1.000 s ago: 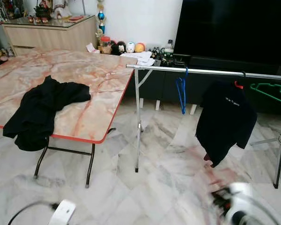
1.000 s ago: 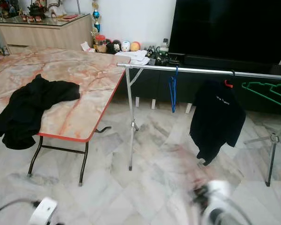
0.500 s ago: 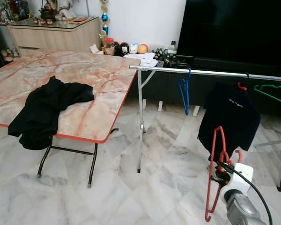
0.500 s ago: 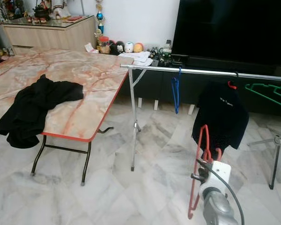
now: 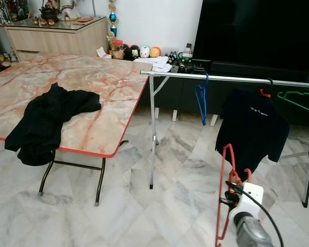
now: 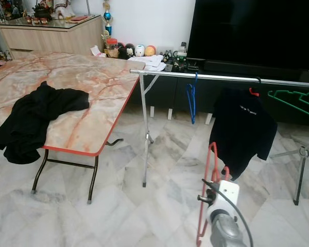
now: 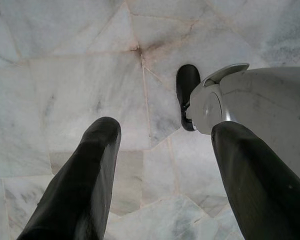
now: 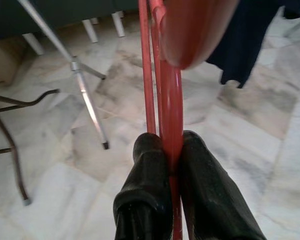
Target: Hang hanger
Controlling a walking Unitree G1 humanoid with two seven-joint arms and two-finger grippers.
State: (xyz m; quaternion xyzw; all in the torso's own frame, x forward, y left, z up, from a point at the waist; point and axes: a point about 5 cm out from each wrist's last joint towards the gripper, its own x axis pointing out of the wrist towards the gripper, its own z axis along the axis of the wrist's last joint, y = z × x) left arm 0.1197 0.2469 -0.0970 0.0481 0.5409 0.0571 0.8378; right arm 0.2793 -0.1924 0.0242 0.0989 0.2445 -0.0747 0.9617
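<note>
The right gripper (image 8: 171, 165) is clenching the thin red plastic hanger (image 5: 224, 190) down at five o'clock, while the left gripper (image 7: 165, 175), fingers spread, is dangling floorward, so lift the hook cleanly over the long silver clothes rail (image 5: 232, 78).

Silver right arm (image 5: 250, 234) with a white box near the wrist and a black cable looping over it. Two long, smooth black fingers (image 7: 80, 185) on each hand. Rounded silver leg with a black foot (image 7: 187, 92).

red plastic hanger (image 5: 224, 191), upright, edge-on, low before the silver clothes rail (image 5: 232, 78)
</note>
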